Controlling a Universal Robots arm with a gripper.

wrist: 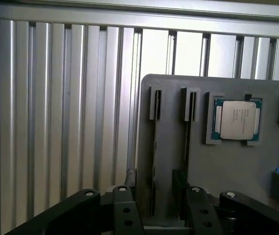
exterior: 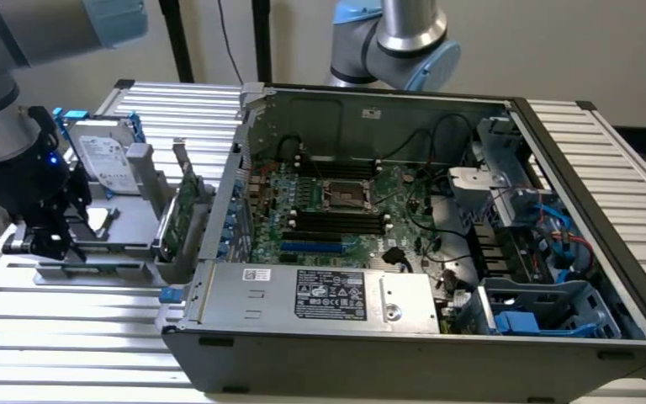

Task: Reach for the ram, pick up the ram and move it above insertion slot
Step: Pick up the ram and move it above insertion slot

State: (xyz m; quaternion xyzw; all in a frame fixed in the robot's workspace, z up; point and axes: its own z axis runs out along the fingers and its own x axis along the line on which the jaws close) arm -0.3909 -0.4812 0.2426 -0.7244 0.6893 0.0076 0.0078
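Observation:
The ram (wrist: 154,156) stands on edge in a narrow slot of a grey holder (wrist: 218,166), seen from above as a thin dark strip. A second strip like it (wrist: 188,142) sits in the neighbouring slot. My gripper (wrist: 159,215) hovers over the holder, open, with its black fingers (wrist: 122,210) set apart on either side of the ram and not touching it. In the exterior view the gripper (exterior: 48,242) hangs over the holder (exterior: 110,227) at that view's left. The black insertion slots (exterior: 335,220) lie on the motherboard inside the open computer case.
A processor chip (wrist: 236,120) rests in a recess of the holder. A silver hard drive (exterior: 104,160) and an upright green card (exterior: 182,210) stand on the holder. The case wall (exterior: 228,194) rises between holder and motherboard. The power supply (exterior: 323,295) fills the case's front left.

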